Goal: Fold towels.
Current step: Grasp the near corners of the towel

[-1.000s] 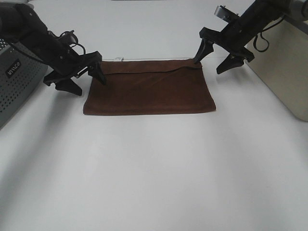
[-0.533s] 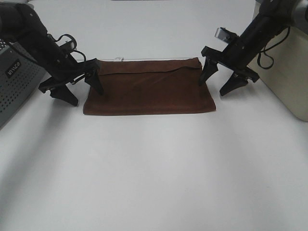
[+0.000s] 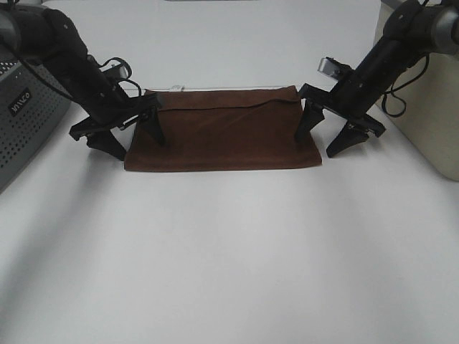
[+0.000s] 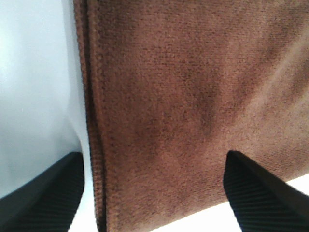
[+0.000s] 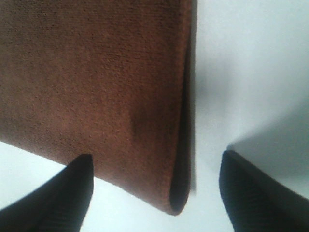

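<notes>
Towel [image 3: 222, 136]: one, dark reddish-brown terry, folded into a long rectangle. It lies flat on the white table [image 3: 229, 251], beyond the middle, with its long side across the high view.

Grippers: two, one at each short end. The left gripper [image 3: 133, 137] straddles the left end and the right gripper [image 3: 323, 140] the right end. Both stand with jaws spread wide and nothing between them is gripped. On each, the inner jaw is over cloth and the outer jaw over bare table.

High view only: both arms, the whole outline of the towel and a layered edge running along its far side. It also shows a grey perforated box [image 3: 25, 122] at the left margin and a beige box [image 3: 430, 100] at the right, one of each and both clear of the towel.

Left wrist view only: terry weave close up, with stitched hems stacked at the end edge between the jaws.

Right wrist view only: a rounded fold at that end and a thin shadow on the table beside it.

Cannot tell from any view whether the jaw tips touch the cloth.
</notes>
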### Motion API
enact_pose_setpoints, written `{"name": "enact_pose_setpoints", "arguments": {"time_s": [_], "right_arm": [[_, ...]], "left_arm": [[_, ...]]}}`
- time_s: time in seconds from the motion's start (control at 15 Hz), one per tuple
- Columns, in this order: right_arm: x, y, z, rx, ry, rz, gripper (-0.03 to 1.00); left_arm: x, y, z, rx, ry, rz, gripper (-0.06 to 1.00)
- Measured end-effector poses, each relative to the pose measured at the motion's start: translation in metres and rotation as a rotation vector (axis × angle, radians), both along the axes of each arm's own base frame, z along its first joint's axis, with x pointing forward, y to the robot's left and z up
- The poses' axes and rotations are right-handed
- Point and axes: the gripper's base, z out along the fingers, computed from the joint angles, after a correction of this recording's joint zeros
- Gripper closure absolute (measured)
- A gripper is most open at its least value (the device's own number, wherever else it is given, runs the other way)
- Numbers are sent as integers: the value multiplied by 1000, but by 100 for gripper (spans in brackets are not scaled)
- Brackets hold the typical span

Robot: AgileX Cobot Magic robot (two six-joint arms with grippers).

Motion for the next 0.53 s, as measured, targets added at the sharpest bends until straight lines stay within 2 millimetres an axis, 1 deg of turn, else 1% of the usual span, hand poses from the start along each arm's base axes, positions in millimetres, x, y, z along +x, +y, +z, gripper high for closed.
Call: {"name": "enact_pose_setpoints", "arguments": {"time_s": [0.13, 0.2, 0.27, 0.33, 0.4, 0.53], "right_arm": [[0, 6, -4, 14, -1, 6, 28], [0, 12, -6, 24, -5, 8, 28], [1, 20, -7, 29, -17, 14, 30], [1, 26, -9, 30, -30, 17, 35], [3, 30, -10, 32, -43, 11, 46], [3, 30, -14, 16, -45, 0, 74]], "left_arm": [[0, -2, -1, -22, 3, 12, 20], [0, -2, -2, -24, 7, 13, 24], [0, -2, -3, -23, 8, 13, 31], [0, -2, -5, -21, 14, 13, 40], [0, -1, -6, -13, 17, 9, 51], [-2, 2, -9, 22, 30, -14, 76]]}}
